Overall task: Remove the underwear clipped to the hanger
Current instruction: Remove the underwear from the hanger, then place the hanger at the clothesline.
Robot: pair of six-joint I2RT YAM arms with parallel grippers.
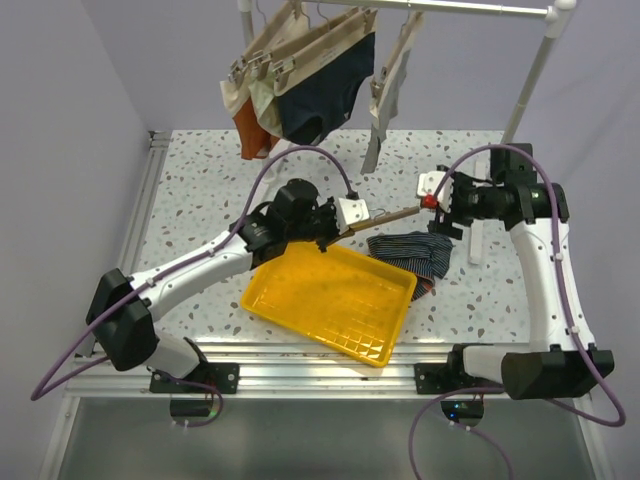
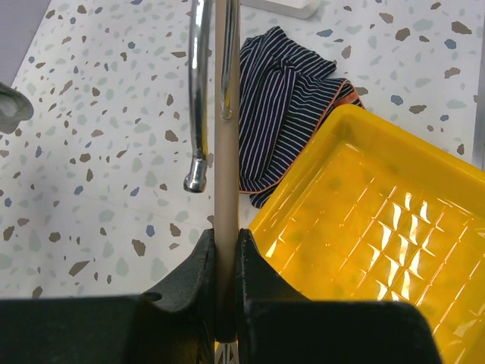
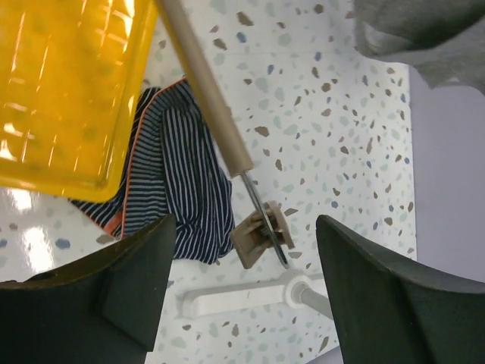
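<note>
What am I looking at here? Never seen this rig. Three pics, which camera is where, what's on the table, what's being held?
Two robot arms are bolted at the near edge of a speckled table. The wide picture is from a fixed camera above and behind them. The other two are cameras on each wrist, looking past their own fingers.

The left gripper is shut on a wooden hanger, now bare. The right gripper is open, with the hanger's end clip between its fingers.

On the table: a yellow tray, empty, and striped navy underwear lying beside it, not in it. More underwear hangs clipped on hangers from the rail at the back.
</note>
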